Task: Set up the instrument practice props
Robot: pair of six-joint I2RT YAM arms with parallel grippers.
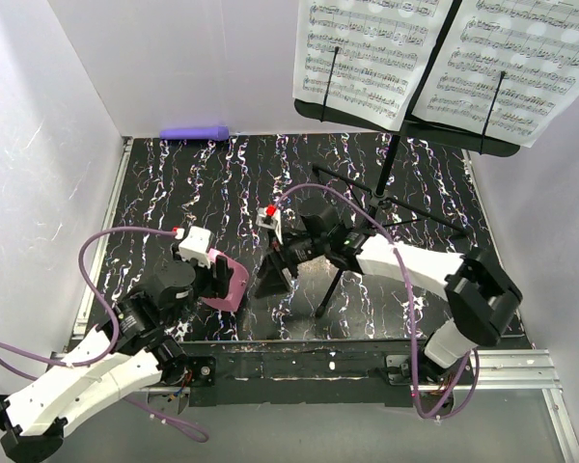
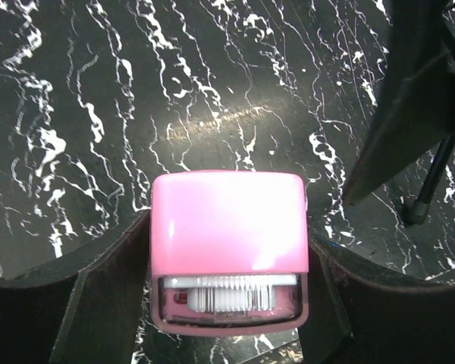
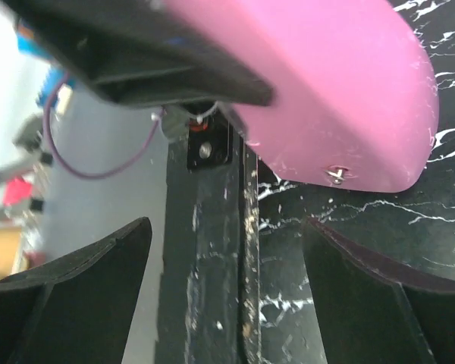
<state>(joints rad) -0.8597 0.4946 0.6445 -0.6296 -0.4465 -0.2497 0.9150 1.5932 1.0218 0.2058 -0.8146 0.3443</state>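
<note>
The black music stand stands at the back right, with two white sheet-music pages resting on its desk. The pink metronome is held well above the marbled table, a little left of centre. My left gripper is shut on it, and in the left wrist view the metronome fills the gap between my two fingers. My right gripper is just to its right, open and holding nothing. In the right wrist view the metronome lies above the gripper's wide-apart fingers.
A purple cylinder lies against the back wall at the left. The stand's tripod legs spread over the middle of the table, and one foot rests close to the right of the metronome. White walls enclose the table on three sides.
</note>
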